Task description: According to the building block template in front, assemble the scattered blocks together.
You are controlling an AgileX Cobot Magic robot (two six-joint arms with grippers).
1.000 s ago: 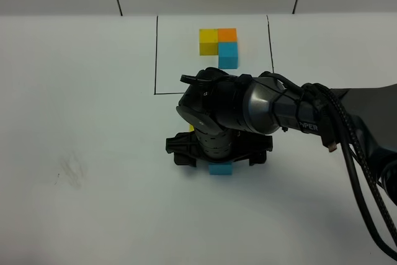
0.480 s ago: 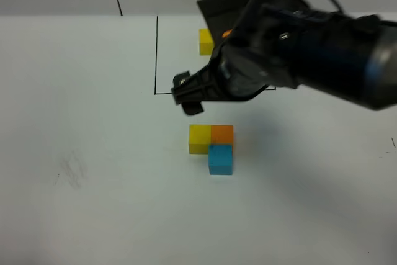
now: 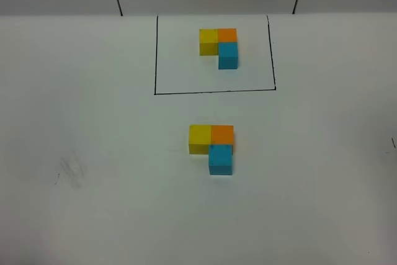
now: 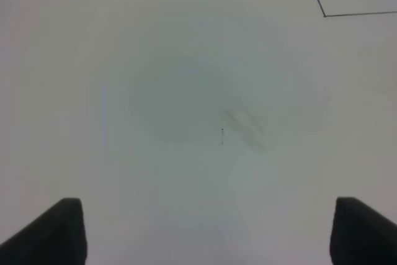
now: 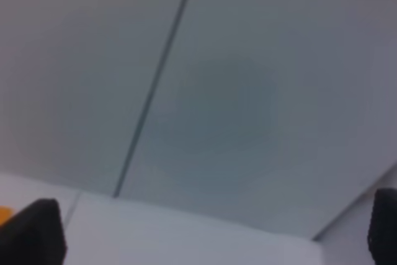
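Observation:
The template [image 3: 218,46] sits at the back inside a thin black drawn rectangle [image 3: 214,91]: yellow, orange and light blue cubes in an L. In front of it, unframed, a yellow cube [image 3: 200,139], an orange cube [image 3: 222,135] and a light blue cube [image 3: 220,160] stand touching in the same L shape. Neither arm shows in the exterior high view. My left gripper [image 4: 205,231] is open over bare table, its dark fingertips [image 4: 59,231] wide apart. My right gripper [image 5: 211,231] is open and faces the back wall, its fingertips [image 5: 31,231] at the frame's corners.
The white table [image 3: 93,122] carries a faint scuff mark [image 3: 71,170] at the front left, also in the left wrist view [image 4: 245,125]. A corner of the black frame [image 4: 325,10] shows in the left wrist view. Dark wall seams [image 5: 155,85] run behind the table.
My right arm has lifted off the unframed cubes, swung up and back, and left the exterior high view. The three cubes stay together in an L.

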